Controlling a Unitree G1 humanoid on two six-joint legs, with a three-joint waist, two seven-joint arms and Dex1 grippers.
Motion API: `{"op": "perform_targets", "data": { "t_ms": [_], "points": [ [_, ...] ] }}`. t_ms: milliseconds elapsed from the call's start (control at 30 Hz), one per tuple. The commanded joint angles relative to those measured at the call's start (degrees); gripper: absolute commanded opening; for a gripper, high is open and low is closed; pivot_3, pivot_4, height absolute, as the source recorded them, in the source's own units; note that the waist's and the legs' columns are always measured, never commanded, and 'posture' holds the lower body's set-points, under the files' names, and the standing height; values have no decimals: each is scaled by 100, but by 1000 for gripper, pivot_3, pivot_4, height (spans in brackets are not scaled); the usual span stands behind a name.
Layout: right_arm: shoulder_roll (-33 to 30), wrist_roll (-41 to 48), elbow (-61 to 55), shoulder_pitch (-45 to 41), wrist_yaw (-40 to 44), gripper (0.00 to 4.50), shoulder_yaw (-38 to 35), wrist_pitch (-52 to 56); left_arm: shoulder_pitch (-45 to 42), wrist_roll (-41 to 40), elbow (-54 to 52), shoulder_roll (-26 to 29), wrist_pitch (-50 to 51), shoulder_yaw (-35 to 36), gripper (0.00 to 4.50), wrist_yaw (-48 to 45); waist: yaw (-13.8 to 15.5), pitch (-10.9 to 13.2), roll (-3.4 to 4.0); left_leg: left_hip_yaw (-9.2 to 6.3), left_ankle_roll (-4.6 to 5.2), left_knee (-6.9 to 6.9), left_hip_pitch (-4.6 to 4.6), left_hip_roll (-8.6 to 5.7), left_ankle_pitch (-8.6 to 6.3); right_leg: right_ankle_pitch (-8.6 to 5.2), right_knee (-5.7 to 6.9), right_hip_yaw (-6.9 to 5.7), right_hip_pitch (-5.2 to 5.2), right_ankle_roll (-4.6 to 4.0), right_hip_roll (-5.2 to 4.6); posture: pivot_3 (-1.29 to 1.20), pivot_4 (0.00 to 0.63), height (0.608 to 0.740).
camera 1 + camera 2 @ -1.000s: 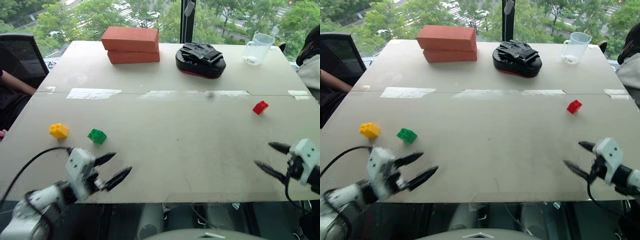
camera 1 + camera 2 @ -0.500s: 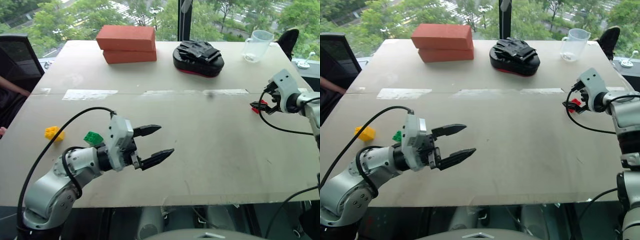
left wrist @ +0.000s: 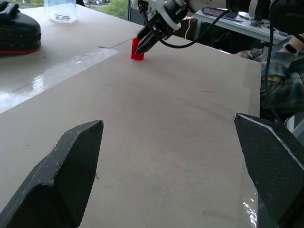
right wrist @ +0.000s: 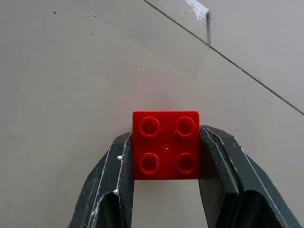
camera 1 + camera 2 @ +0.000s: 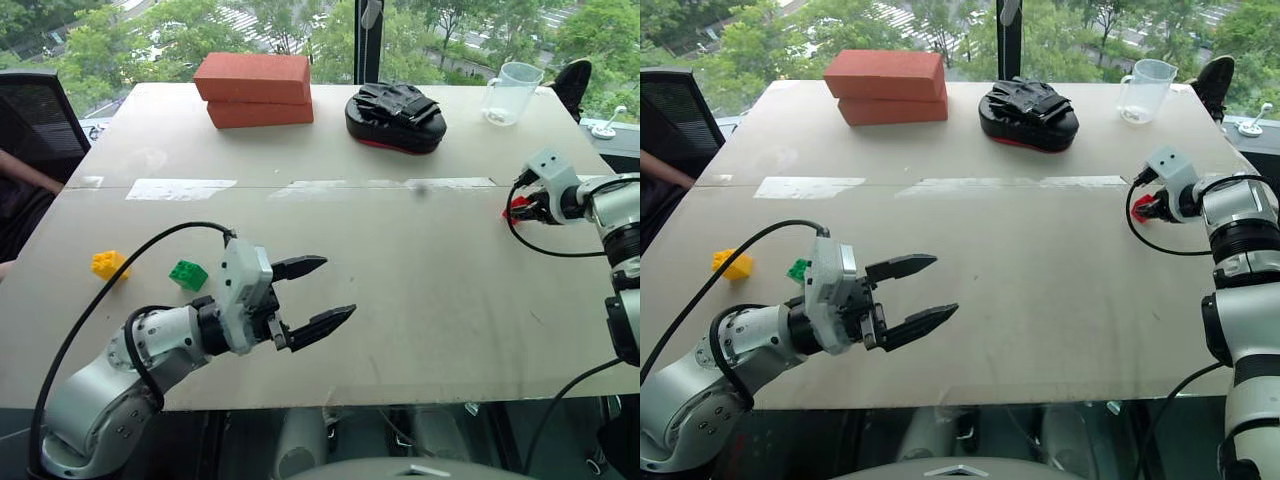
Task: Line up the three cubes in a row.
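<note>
Three cubes, still scattered: red cube (image 4: 166, 145) at the far right of the counter (image 5: 400, 260), just short of the tape strip (image 5: 180, 188); green cube (image 5: 188, 274) and yellow cube (image 5: 108, 264) near each other at the left, well apart from the red one.

Change over the last second: the right tool (image 4: 166, 164) came up from the near right edge, reached the red cube and closed. Its fingers (image 4: 116, 175) now press both sides of the cube, studs up. The cube looks to be sitting on the counter, not yet lifted.

Left tool (image 5: 312, 296) rose and swung inward over the same stretch. Now it hangs above the near-middle of the counter, jaws wide, holding nothing, pointing across toward the right side. Green cube sits just behind its wrist.

Reading: the grasp on the odd one out is made. What remains, by my judgement, is to carry red across to green and yellow and set all three in a line. Grip looks square, so slip risk seems low.

Background, untouched: two stacked bricks (image 5: 256, 88), a black pouch (image 5: 398, 117), a clear cup (image 5: 510, 94) along the far edge. A person's arm (image 5: 30, 172) shows at the left.
</note>
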Motion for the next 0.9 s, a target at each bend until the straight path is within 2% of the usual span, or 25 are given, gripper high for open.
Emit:
{"op": "perform_targets", "data": {
  "t_ms": [33,133,233,300,400,533,900],
  "points": [
    [-102,170,-429,20,498,1326,-226,-238,38,-56,-130,16,-165,131,4500,-17,-4,0,1,0,-1,0,0,1,0,0,1,3,0,-1,1,0,150,740],
    [-217,615,-1500,441,1417,1326,-380,-247,161,-66,-122,33,-211,200,4500,-75,-22,0,1,6,-12,-1,-1,2,7,11,0,13,-2,16,2,0,150,740],
    [-296,1326,-4378,1295,2425,1326,-41,387,602,153,-121,249,-358,314,4500,-416,-24,-1,4,6,-19,-4,-8,6,11,12,-1,14,-6,19,2,0,150,740],
    [-123,1213,-5299,1457,2489,1326,395,570,799,300,-92,364,-469,362,4500,-576,-89,2,8,7,-24,-6,-4,11,10,12,-1,17,-7,19,4,0,150,740],
    [245,766,-5187,1291,2323,1326,945,441,892,406,-72,453,-597,387,4500,-707,-117,2,9,4,-13,-9,3,15,-10,-6,-2,10,-8,18,12,0,150,740],
    [437,342,-4628,1054,2195,1326,1290,-9,935,420,-33,446,-671,437,4500,-745,-17,3,10,-7,-34,7,1,8,-23,-14,-2,4,-5,15,-5,0,150,740],
    [856,24,-3886,604,2280,1326,1380,-246,1270,562,-125,377,-872,540,4500,-720,-46,3,9,1,-37,-5,-7,9,4,-3,-3,14,-10,-8,15,0,150,740]
  ]
}}
